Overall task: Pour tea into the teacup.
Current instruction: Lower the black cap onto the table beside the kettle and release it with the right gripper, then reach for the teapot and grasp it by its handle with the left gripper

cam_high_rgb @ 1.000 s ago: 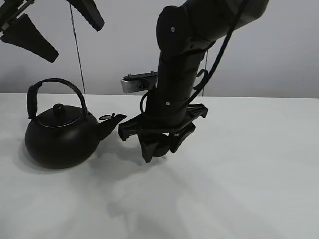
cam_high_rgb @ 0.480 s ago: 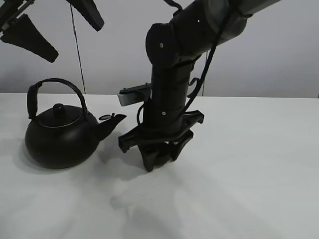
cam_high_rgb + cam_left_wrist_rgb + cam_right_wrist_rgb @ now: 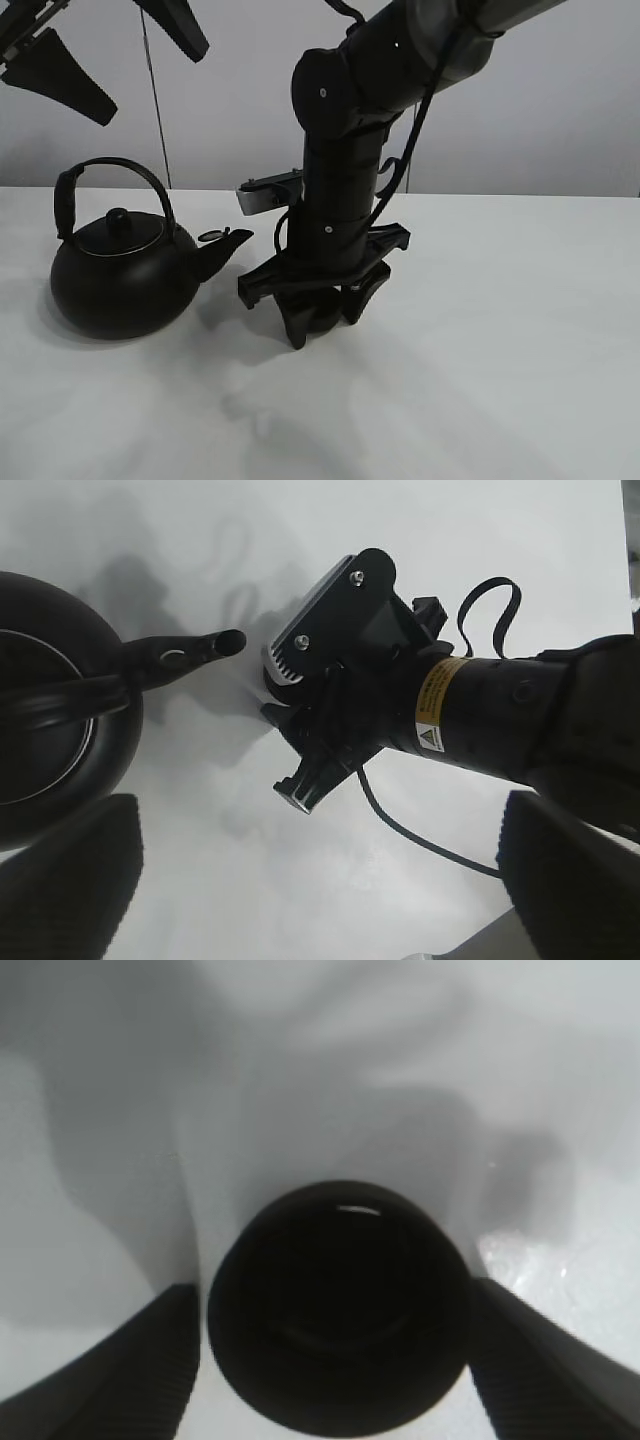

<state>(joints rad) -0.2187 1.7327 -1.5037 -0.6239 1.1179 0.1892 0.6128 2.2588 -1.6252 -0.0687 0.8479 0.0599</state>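
The small matte-black teacup (image 3: 335, 1305) stands on the white table (image 3: 500, 330), between the fingers of my right gripper (image 3: 335, 1370). Those fingers (image 3: 110, 1380) flank the cup closely, with only a thin gap on each side. Seen from the high camera, the right gripper (image 3: 322, 322) points straight down at the table, and the cup shows only as a dark shape between its fingers. The black kettle (image 3: 120, 275) sits to the left with its spout (image 3: 228, 243) aimed at the right gripper. My left gripper (image 3: 115, 50) hangs high above the kettle, wide open and holding nothing.
The left wrist view looks down on the kettle (image 3: 40, 740), its spout (image 3: 200, 645) and the right arm's wrist (image 3: 400, 700) with a trailing cable (image 3: 420, 835). Bare white table lies in front and to the right.
The right arm sank a little, bringing the teacup down onto the table. Its fingers have just eased apart from the cup. The left gripper and the kettle have stayed still.
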